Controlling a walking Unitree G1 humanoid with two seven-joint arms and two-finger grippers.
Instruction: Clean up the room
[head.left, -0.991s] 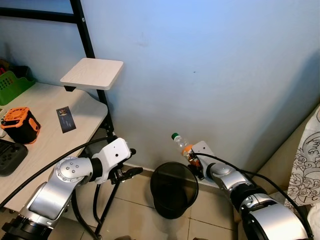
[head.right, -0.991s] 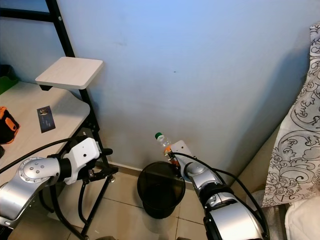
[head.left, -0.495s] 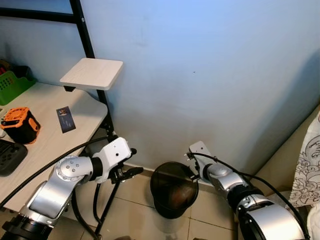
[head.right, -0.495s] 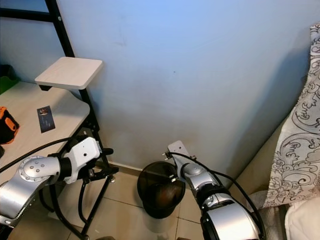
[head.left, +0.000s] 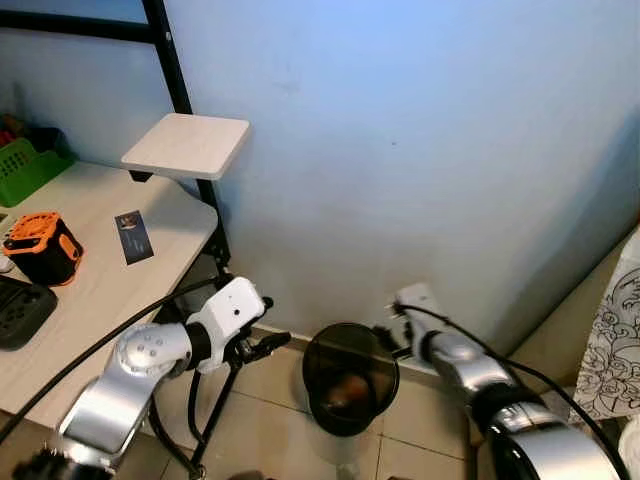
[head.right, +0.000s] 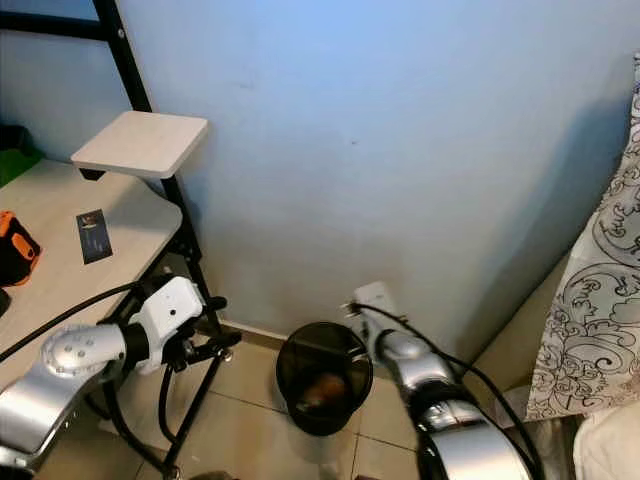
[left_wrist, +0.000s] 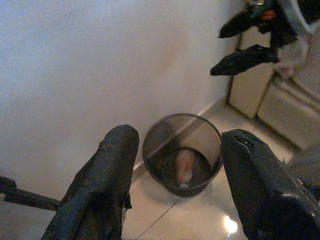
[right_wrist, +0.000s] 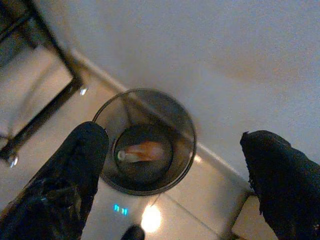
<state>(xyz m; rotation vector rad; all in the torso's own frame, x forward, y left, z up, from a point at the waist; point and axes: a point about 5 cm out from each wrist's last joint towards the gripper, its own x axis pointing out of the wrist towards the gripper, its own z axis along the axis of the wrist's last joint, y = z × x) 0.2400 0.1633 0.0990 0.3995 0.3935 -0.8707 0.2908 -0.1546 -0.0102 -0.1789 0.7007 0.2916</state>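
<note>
The orange plastic bottle (right_wrist: 141, 151) lies inside the black mesh bin (head.left: 350, 385); the right pincer (right_wrist: 175, 165), fingers spread and empty, should lift clear without knocking the rim.

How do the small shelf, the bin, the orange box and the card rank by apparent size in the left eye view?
1. Small shelf and bin: alike, not ranked.
2. Orange box.
3. Card.
The bin stands lower, farther from the camera.

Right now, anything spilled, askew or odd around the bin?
Nothing stands out. The black mesh bin stands upright on the tiled floor, the bottle lies inside on its bottom, and the right gripper hangs open above it.
</note>
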